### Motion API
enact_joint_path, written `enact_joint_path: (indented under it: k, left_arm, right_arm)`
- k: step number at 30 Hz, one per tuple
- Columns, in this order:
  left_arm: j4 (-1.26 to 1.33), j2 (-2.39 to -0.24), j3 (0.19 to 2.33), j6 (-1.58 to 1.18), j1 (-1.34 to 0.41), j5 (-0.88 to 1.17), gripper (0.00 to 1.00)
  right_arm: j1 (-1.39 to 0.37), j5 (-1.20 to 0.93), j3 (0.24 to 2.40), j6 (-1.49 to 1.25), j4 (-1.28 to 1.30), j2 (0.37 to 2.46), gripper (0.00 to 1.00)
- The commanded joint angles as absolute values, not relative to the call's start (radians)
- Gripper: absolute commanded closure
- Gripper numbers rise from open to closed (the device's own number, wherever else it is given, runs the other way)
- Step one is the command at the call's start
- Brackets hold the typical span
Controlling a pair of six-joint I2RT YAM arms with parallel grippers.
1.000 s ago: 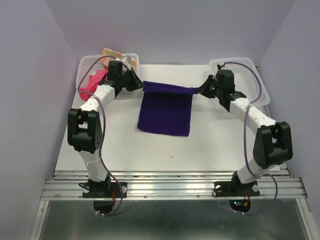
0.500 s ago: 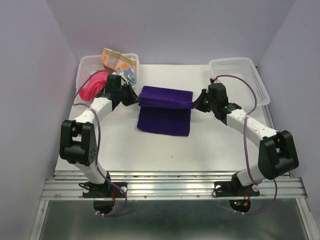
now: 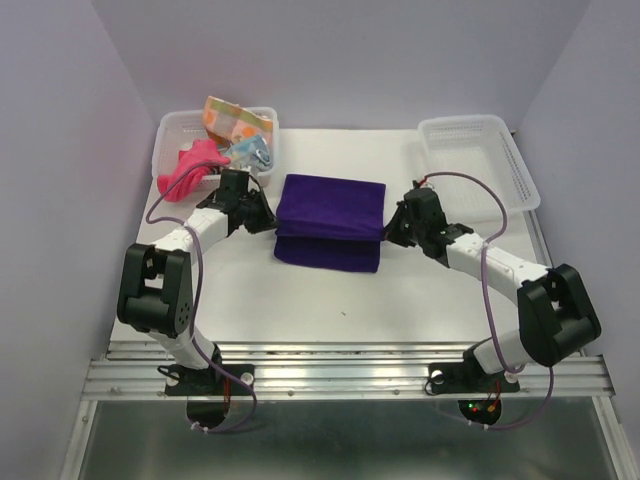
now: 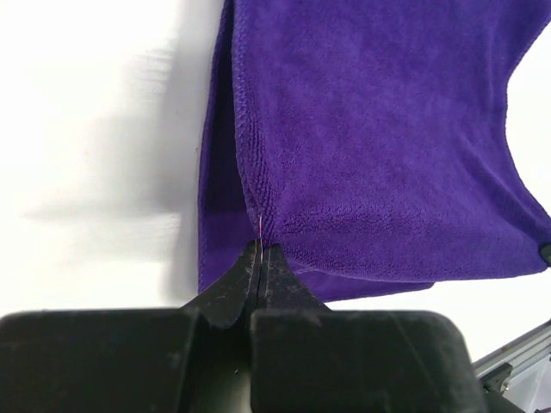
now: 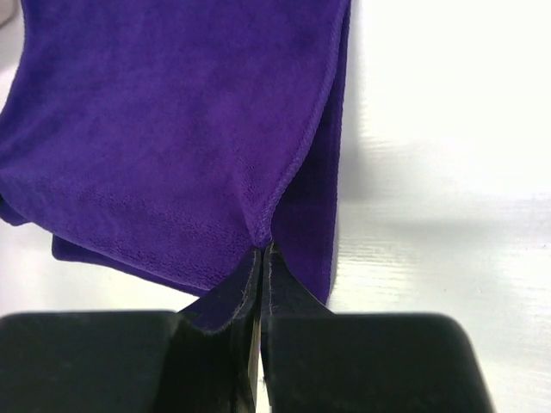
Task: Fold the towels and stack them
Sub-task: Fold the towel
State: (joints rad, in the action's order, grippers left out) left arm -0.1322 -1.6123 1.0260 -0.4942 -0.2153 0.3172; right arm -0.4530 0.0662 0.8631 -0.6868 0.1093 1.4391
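**A:** Where was the dark purple terry-pile towel (image 3: pixel 330 205) at this entry?

**B:** On the white table (image 3: pixel 400 295), in the middle of the far half, between the two arms. Its upper layer was doubled toward the near side. That layer stopped short of the near hem, so a strip of the lower layer showed.

**A:** And the end effectors?

**B:** The left gripper (image 4: pixel 260 251) was pinched tight on the upper layer's left corner. The right gripper (image 5: pixel 263 251) was pinched likewise on the right corner. In both wrist views the fingers met, with only the hem between them.

**A:** Handling notes?

**B:** Judged light, soft and limp, since the edge sagged between the two holds. The pile looked grippy rather than slippery, and nothing about it seemed fragile. The stitched hem at the corners seemed the best place to take hold. It is firmer than the pile, and two corner holds should keep the edge straight.

**A:** Other towels?

**B:** A bright pink cloth (image 3: pixel 188 168), an orange-yellow patterned cloth (image 3: pixel 232 118) and a light-blue patterned cloth (image 3: pixel 255 150) were heaped in the white plastic mesh basket (image 3: pixel 166 135) at far left.

**A:** Any brands, labels or writing?

**B:** None legible. No tag showed on the purple towel.
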Motion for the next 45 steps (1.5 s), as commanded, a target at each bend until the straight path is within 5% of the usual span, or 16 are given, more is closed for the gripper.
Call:
enact_joint_path:
  k: [1,23,28,31,37,40,45]
  left_arm:
    - [-0.121,-1.594,1.002,-0.488,-0.218,0.282,1.0]
    - [-0.147,-1.651,0.95,-0.474,-0.219,0.235,0.98]
    - [-0.152,-1.615,0.925,-0.488,-0.227,0.227,0.83]
    - [-0.167,-1.576,0.908,-0.5,-0.232,0.209,0.63]
    - [-0.202,-1.468,0.91,-0.532,-0.255,0.178,0.33]
    - [-0.204,-1.407,0.928,-0.535,-0.281,0.17,0.04]
    - [-0.172,-1.423,0.963,-0.534,-0.31,0.19,0.01]
  right_arm:
    - [-0.488,0.121,0.819,-0.722,0.101,1.437,0.99]
    - [-0.531,0.1,0.746,-0.782,0.057,1.531,0.91]
    - [-0.534,0.065,0.736,-0.781,0.054,1.525,0.78]
    - [-0.535,0.04,0.724,-0.753,0.049,1.505,0.49]
    - [-0.534,0.006,0.747,-0.706,0.086,1.445,0.32]
    - [-0.535,0.005,0.761,-0.671,0.077,1.407,0.22]
    - [-0.534,-0.034,0.805,-0.647,0.083,1.411,0.01]
